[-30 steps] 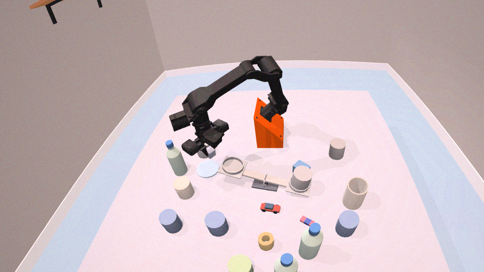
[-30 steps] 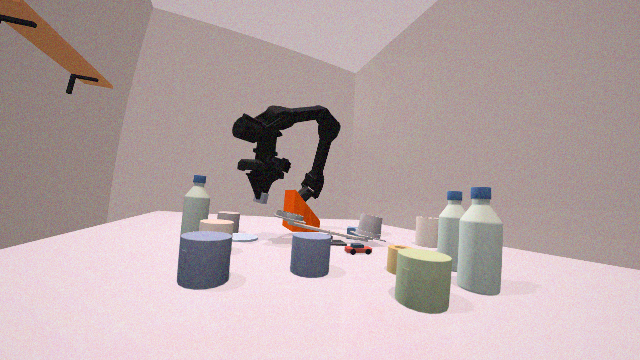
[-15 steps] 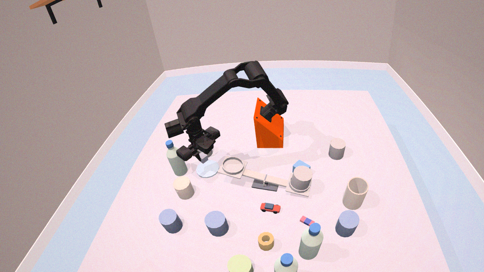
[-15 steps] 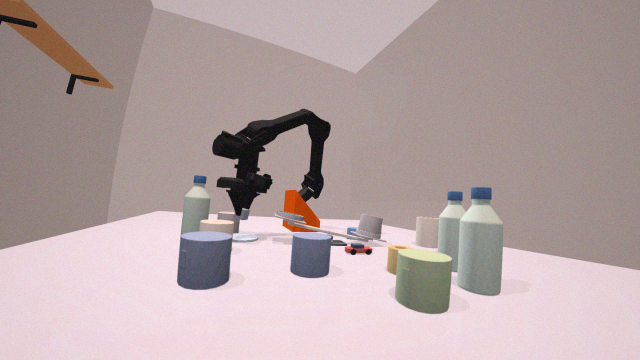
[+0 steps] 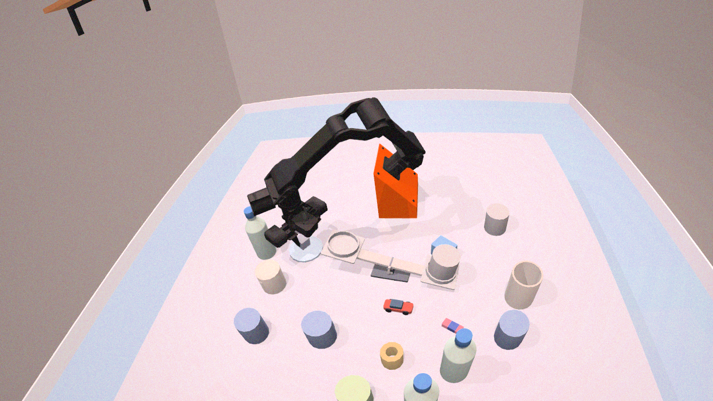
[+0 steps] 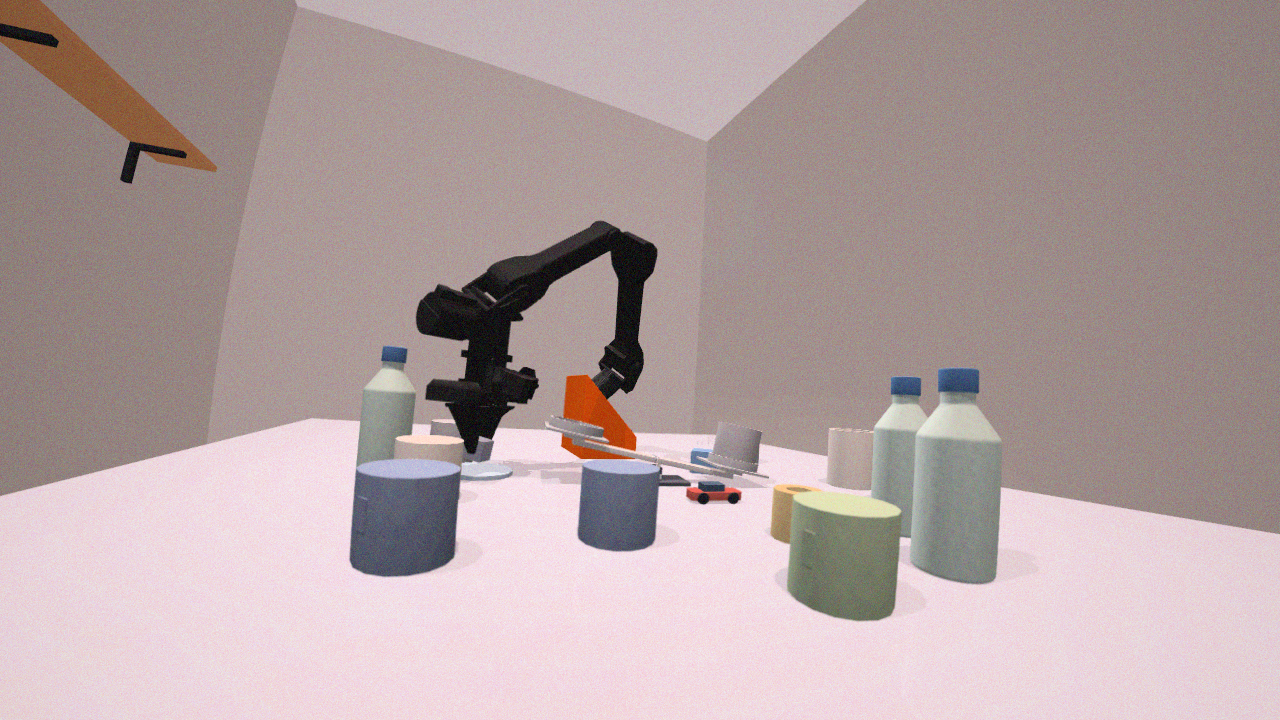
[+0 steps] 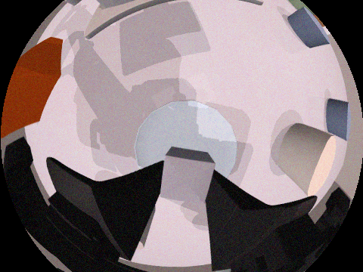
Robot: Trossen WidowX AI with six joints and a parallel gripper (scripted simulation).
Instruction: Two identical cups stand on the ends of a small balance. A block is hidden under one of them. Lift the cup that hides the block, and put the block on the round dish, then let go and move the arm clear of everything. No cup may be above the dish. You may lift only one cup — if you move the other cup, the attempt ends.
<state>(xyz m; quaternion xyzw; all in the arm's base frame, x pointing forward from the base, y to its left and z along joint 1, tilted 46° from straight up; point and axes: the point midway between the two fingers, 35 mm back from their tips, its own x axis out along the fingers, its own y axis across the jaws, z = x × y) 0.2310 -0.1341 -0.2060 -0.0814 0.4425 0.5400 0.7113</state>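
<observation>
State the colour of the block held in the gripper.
The block is grey, clamped in the gripper above the pale blue dish; the wrist view shows it best.

plain grey-beige walls [image 5: 399,44] close the room on every visible side, meeting in soft vertical corners, and a paler ceiling [image 6: 572,53] shows in the exterior view. high on the left wall hangs a flat orange-brown wooden shelf [image 6: 98,85] held by black angled brackets [image 6: 147,156]; its end also shows at the upper left edge of the top view. the floor is a pale pink surface [image 5: 498,164] framed by a light blue border band [image 5: 608,199], which is itself edged by a raised whitish rim [image 5: 643,179] where it meets the walls. the light is even and diffuse, casting soft grey shadows on the pink surface.
</observation>
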